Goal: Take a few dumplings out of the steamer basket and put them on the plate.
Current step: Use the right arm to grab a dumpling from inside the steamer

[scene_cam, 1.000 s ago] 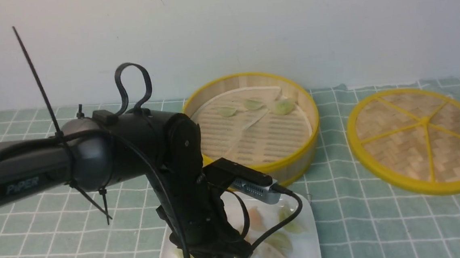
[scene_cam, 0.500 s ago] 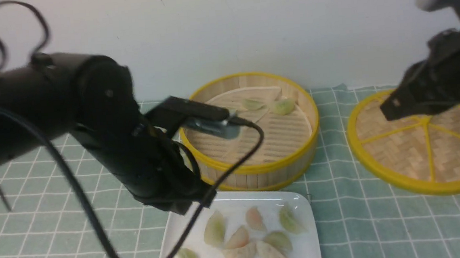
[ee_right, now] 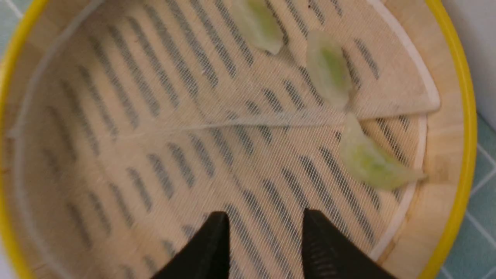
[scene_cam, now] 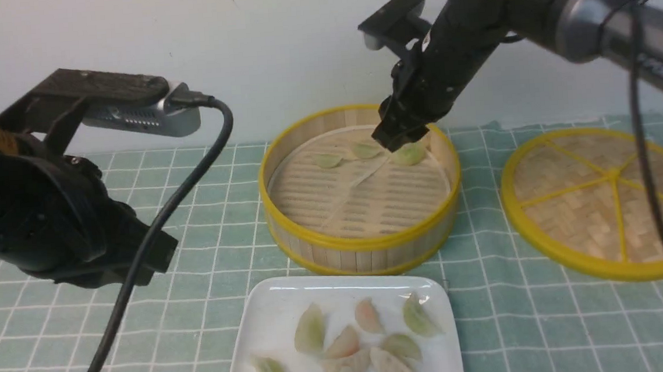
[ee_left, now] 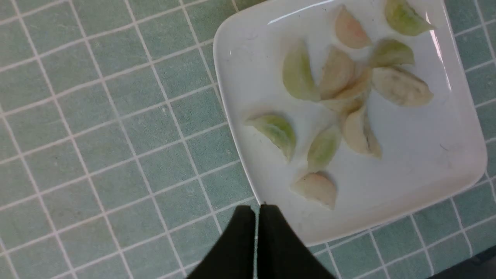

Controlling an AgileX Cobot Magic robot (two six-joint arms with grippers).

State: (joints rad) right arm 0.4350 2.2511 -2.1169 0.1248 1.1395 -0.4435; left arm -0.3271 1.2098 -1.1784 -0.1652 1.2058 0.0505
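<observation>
The steamer basket point(scene_cam: 365, 245) stands at the table's middle, holding three pale green dumplings point(scene_cam: 328, 160) at its far side. My right gripper point(scene_cam: 393, 139) hangs open and empty over them, close to the rightmost one point(scene_cam: 408, 155). In the right wrist view its jaws point(ee_right: 265, 219) stand apart above the liner, with a dumpling point(ee_right: 366, 161) just ahead. The white plate point(scene_cam: 271, 324) in front of the basket holds several dumplings point(scene_cam: 310, 334). My left gripper point(ee_left: 256, 209) is shut and empty, above the edge of the plate point(ee_left: 407, 155). The left arm point(scene_cam: 48, 217) is raised at the left.
A flat woven disc with yellow spokes point(scene_cam: 606, 196) lies to the right of the basket. A green checked cloth point(scene_cam: 194, 219) covers the table. A pale wall stands close behind the basket.
My left arm has lifted off the plate and pulled back to the left, uncovering it. My right arm has swung in from the far right to hang over the basket's far side.
</observation>
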